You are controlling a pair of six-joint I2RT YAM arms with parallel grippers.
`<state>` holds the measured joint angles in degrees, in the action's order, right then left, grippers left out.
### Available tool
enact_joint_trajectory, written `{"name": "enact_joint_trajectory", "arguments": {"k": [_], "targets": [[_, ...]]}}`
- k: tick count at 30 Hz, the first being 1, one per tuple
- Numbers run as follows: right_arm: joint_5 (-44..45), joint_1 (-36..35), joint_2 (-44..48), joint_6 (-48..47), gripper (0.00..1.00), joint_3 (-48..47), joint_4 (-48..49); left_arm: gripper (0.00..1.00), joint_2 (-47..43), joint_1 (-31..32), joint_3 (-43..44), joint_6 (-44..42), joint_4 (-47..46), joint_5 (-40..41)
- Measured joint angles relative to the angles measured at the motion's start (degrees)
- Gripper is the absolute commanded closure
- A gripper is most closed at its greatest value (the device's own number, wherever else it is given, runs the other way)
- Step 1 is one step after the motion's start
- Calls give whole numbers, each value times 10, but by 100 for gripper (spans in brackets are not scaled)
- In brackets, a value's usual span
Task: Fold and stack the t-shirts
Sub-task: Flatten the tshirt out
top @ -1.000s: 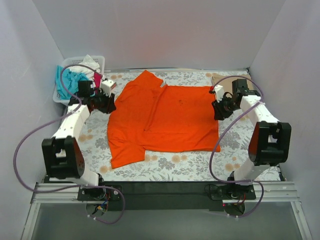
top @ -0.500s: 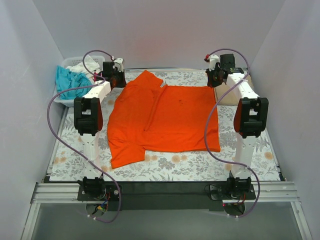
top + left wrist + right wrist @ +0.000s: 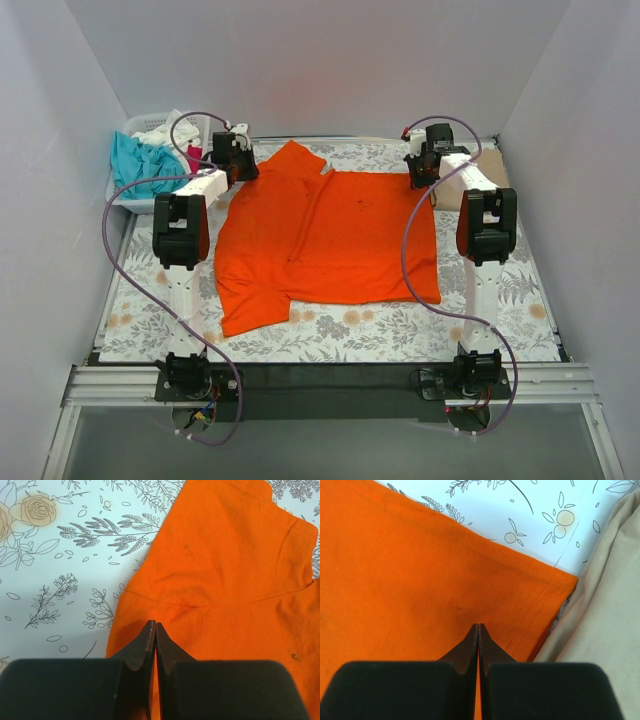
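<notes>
On the table (image 3: 500,300) centre lies the spread t-shirt (image 3: 330,240), with the basket (image 3: 118,195) holding heaped t-shirts (image 3: 145,158) at the 10 o'clock corner, another t-shirt (image 3: 605,610) just beside the spread one's 2 o'clock corner, left gripper (image 3: 153,625) over its 11 o'clock edge, right gripper (image 3: 477,626) over its 1 o'clock corner.

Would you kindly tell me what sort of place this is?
Likely a robotics lab test cell: plain walls box in a floral-covered table, a left arm and right arm are bolted at its near edge, and an orange t-shirt lies spread for folding.
</notes>
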<state>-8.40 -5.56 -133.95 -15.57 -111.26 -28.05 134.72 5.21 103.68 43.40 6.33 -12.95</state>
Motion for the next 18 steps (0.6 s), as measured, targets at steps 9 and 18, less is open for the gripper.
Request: {"name": "enact_joint_trajectory", "arguments": {"k": [9, 18], "targets": [[8, -2, -14, 2, 99, 0, 13, 100, 18, 3, 12, 10, -4, 21], [15, -14, -26, -9, 99, -16, 15, 100, 34, -17, 10, 19, -5, 52]]}}
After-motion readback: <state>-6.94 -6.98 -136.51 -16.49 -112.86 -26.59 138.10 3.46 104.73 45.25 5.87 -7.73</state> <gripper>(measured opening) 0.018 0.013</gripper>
